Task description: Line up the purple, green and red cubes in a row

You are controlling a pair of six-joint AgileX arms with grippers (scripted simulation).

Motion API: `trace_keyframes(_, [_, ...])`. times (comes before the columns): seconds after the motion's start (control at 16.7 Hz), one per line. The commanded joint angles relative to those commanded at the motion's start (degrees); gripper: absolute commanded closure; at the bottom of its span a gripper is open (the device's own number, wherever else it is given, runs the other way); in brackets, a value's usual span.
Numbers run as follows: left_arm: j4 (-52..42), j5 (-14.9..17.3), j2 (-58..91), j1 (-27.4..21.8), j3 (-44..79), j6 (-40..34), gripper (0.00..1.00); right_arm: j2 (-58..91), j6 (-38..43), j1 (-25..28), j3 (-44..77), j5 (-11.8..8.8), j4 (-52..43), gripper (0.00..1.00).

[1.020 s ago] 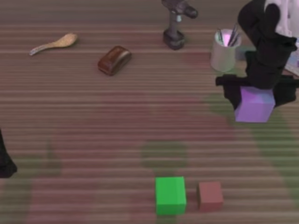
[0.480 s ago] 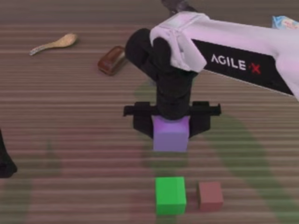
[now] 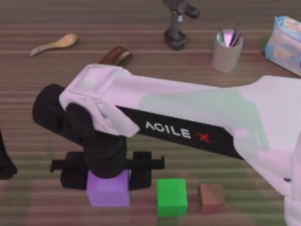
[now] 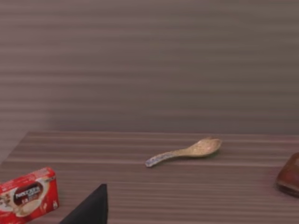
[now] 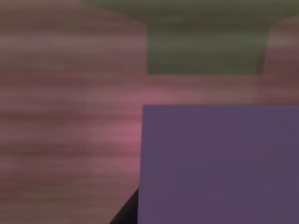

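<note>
My right end effector (image 3: 107, 170) is clamped on the purple cube (image 3: 108, 190), one finger on each side of it. A second ago I held this cube near the counter's far right, beside the pen cup (image 3: 226, 51); half a second ago it hung over the middle. Now it is low near the front edge, left of centre, just left of the green cube (image 3: 171, 197). I cannot tell whether it touches the counter yet.

That carry puts the last cube roughly in place. The green cube and the red cube (image 3: 211, 197) have not moved; they sit apart along the front edge, green left of red. With purple at the left end, the three read largest to smallest along one line parallel to that edge. I judge the row nearly done: what is left is to set the purple cube down and let go.

A cube has no long axis. The purple cube's faces look square to the counter's edges, like those of the green one, and my fingers span it left to right. In the right wrist view the purple cube (image 5: 219, 163) fills the near field.

My left arm is parked at the left edge, its end effector (image 4: 91, 210) barely in view; I cannot tell its state.
</note>
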Motion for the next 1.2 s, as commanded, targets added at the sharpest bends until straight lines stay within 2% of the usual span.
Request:
trace_keyframes(0.3, [0.0, 0.0, 0.0, 0.0, 0.0, 0.0, 0.0, -0.1, 0.0, -0.1, -0.3, -0.1, 0.3, 1.0])
trace_keyframes(0.72, [0.0, 0.0, 0.0, 0.0, 0.0, 0.0, 0.0, 3.4, 0.1, 0.0, -8.7, 0.0, 12.4, 1.0])
trace_keyframes(1.02, [0.0, 0.0, 0.0, 0.0, 0.0, 0.0, 0.0, 3.8, 0.1, 0.1, -9.5, 0.0, 13.3, 1.0])
trace_keyframes(1.2, [0.0, 0.0, 0.0, 0.0, 0.0, 0.0, 0.0, 3.8, 0.1, 0.1, -9.5, 0.0, 13.3, 0.77])
